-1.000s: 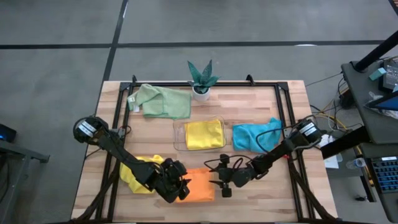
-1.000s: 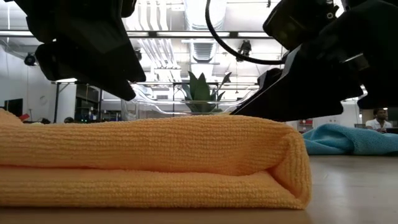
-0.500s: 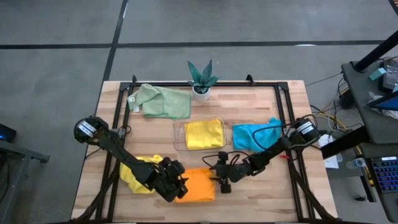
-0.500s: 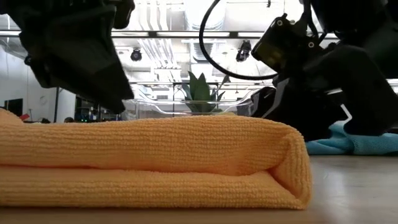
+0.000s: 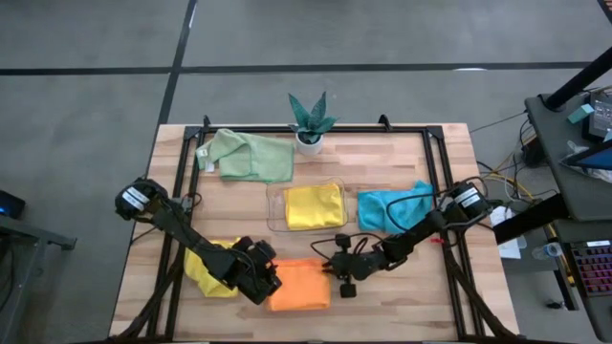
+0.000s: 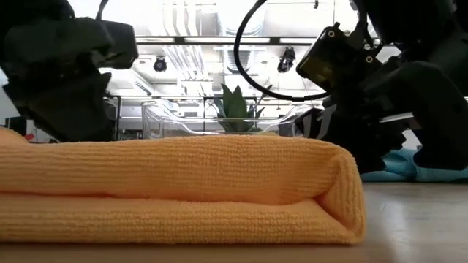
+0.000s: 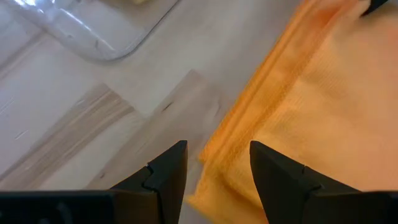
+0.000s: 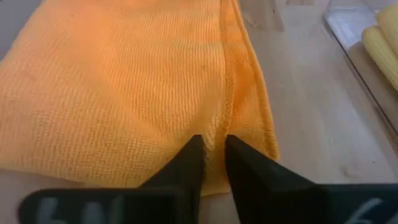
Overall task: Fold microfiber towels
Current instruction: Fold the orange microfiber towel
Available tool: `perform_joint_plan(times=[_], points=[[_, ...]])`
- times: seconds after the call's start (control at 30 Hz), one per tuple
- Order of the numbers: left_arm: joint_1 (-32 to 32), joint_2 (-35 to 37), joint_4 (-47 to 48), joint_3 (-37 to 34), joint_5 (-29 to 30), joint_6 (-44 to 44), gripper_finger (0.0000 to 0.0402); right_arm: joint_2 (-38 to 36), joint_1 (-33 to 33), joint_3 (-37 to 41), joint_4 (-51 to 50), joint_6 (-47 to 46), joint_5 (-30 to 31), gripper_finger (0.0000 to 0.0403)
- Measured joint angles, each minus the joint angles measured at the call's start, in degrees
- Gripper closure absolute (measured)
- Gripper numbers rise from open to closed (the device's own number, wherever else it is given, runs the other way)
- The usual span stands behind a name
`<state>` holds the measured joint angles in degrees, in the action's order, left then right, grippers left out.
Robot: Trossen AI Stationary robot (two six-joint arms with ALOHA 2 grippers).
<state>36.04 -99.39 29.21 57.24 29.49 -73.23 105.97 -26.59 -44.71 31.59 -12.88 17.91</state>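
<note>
The orange microfiber towel (image 5: 298, 285) lies folded on the table near its front edge, its rounded fold (image 6: 355, 197) on the right. My right gripper (image 8: 211, 146) is shut on the towel at its far right corner. My left gripper (image 7: 214, 155) is open, its fingers standing either side of the towel's far left corner (image 7: 208, 152); I cannot tell whether they touch it. A yellow towel (image 5: 212, 268) lies crumpled under my left arm. Farther back lie a pale green towel (image 5: 251, 156) and a teal-blue one (image 5: 394, 208). My right gripper pinches the orange towel between its two fingers where the hemmed far edge (image 8: 227, 121) meets the right-hand fold. The fingers slant down from the table's right side and lie along the hem. How many layers they hold I cannot tell. The towel lies flat on the table.
A clear plastic tray (image 5: 274, 212) at the table's middle holds a folded yellow towel (image 5: 314, 205). A small potted plant (image 5: 309, 122) stands at the far edge. Black frame rails (image 5: 182, 172) run along the table's left and right sides.
My left gripper has sunk and shifted toward the table's left, from over the orange towel to its far left corner. My right gripper has sunk onto the towel's right edge. The towel has stayed in place.
</note>
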Motion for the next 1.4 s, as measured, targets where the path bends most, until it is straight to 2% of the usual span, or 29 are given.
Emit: perform_joint_plan(times=[0.17, 0.47, 0.57, 0.8, 0.87, 1.13, 1.4], points=[[-0.5, 0.0, -1.3, -0.1, 0.1, -1.0, 0.0242, 0.0, 0.0, 0.0, 0.0, 0.0, 0.0, 0.0388], [-0.4, -1.9, -5.4, -2.8, -2.4, -3.0, 0.0251, 0.0, 0.0, 0.0, 0.0, -0.2, -0.1, 0.0394], [-0.4, -2.0, -5.5, -2.9, -2.5, -2.9, 0.0278, 0.0, 0.0, 0.0, -0.1, -0.3, -0.1, 0.0394], [-0.3, -2.0, -5.9, -1.7, -3.1, -0.1, 0.0379, -0.1, 0.0, 0.0, -0.2, -0.8, 0.0, 0.0394], [-0.3, -1.8, -5.9, -1.6, -3.1, 0.2, 0.0394, -0.7, -0.1, 0.0, -1.3, -0.8, 0.1, 0.0394], [-0.3, -1.7, -7.0, -1.6, -2.1, 1.0, 0.0396, -4.8, -1.0, 0.0, -8.8, -1.5, 0.1, 0.0394], [-0.9, -1.7, -17.4, -1.6, 2.8, 8.5, 0.0396, -8.5, -2.4, 0.0, -17.0, -2.5, 3.5, 0.0394]])
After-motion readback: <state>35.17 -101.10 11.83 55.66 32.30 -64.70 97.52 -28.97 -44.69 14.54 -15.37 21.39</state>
